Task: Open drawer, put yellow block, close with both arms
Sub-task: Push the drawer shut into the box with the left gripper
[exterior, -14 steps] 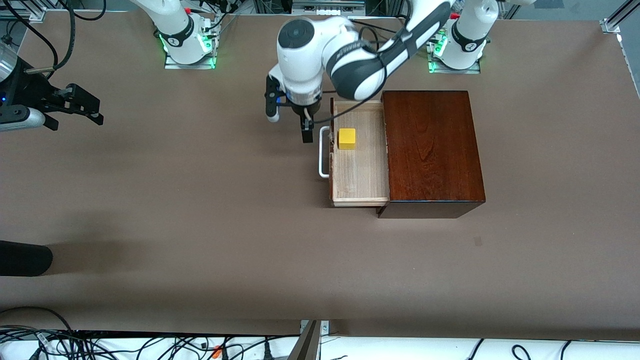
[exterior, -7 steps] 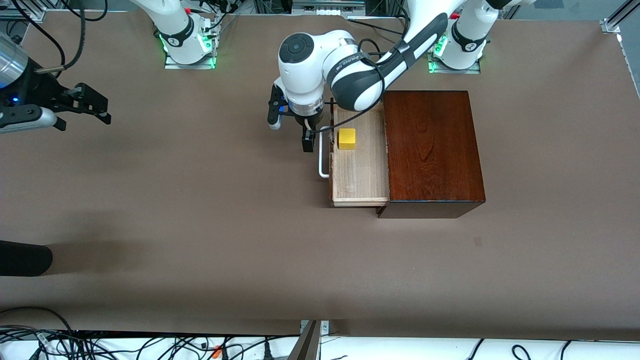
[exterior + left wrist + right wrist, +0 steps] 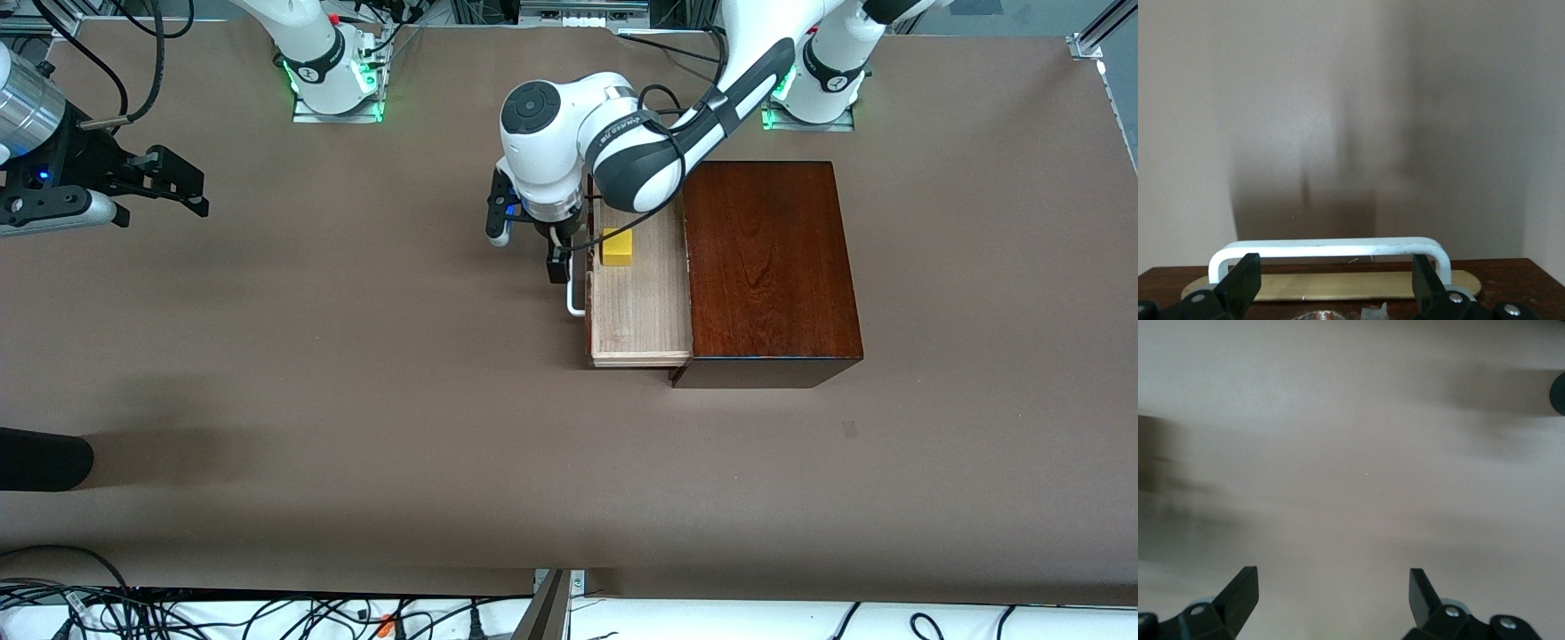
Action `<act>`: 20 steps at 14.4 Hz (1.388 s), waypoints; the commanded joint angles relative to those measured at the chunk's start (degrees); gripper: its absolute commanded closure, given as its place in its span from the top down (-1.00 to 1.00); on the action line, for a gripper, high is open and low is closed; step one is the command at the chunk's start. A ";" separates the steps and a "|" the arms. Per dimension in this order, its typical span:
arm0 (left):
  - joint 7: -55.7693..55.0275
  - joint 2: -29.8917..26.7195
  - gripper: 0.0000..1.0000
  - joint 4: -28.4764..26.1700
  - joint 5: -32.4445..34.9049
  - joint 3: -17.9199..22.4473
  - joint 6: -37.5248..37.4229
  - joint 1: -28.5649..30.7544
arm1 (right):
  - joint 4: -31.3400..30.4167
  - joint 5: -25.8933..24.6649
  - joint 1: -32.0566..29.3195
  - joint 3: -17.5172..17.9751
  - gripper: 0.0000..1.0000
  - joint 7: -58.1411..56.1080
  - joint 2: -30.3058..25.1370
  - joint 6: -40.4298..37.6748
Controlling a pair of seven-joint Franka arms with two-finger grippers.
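Note:
The drawer (image 3: 640, 311) stands pulled out of the dark mahogany box (image 3: 769, 267), toward the right arm's end of the table. The yellow block (image 3: 617, 247) lies in the tray, partly hidden by the left arm. My left gripper (image 3: 556, 258) is open at the white handle (image 3: 576, 300), in front of the drawer. In the left wrist view the handle (image 3: 1331, 249) runs across just ahead of the spread fingertips (image 3: 1245, 277), with the dark drawer front (image 3: 1511, 280) below; the left gripper (image 3: 1335, 290) holds nothing. My right gripper (image 3: 182, 188) is open and empty over bare table at the right arm's end; it also shows in the right wrist view (image 3: 1333, 600).
A dark rounded object (image 3: 40, 458) lies at the table's edge at the right arm's end, nearer the camera. Cables (image 3: 267, 613) run along the front edge. The brown table (image 3: 356, 356) spreads between the two grippers.
The left gripper has come down along the drawer front onto the handle, and its arm now covers part of the yellow block. The right gripper has drifted slightly toward the table's middle.

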 commanded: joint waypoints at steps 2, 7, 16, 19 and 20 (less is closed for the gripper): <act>0.66 0.46 1.00 0.33 1.36 0.86 -1.28 -0.52 | 1.11 0.03 0.06 0.06 1.00 1.08 0.11 -1.23; 0.75 0.11 1.00 0.59 1.45 1.48 -4.44 -0.09 | 1.02 0.03 0.06 0.06 1.00 0.99 0.20 -1.23; 1.19 -1.12 1.00 0.59 5.23 3.41 -9.45 0.44 | 1.02 0.03 0.06 0.06 1.00 1.08 0.20 -1.23; 1.28 -1.12 1.00 0.50 5.32 3.41 -10.41 1.84 | 1.02 0.03 0.06 0.06 1.00 1.08 0.20 -1.15; 1.37 -1.21 1.00 0.50 5.58 3.41 -10.77 2.46 | 1.02 0.03 0.06 0.06 1.00 1.08 0.20 -1.15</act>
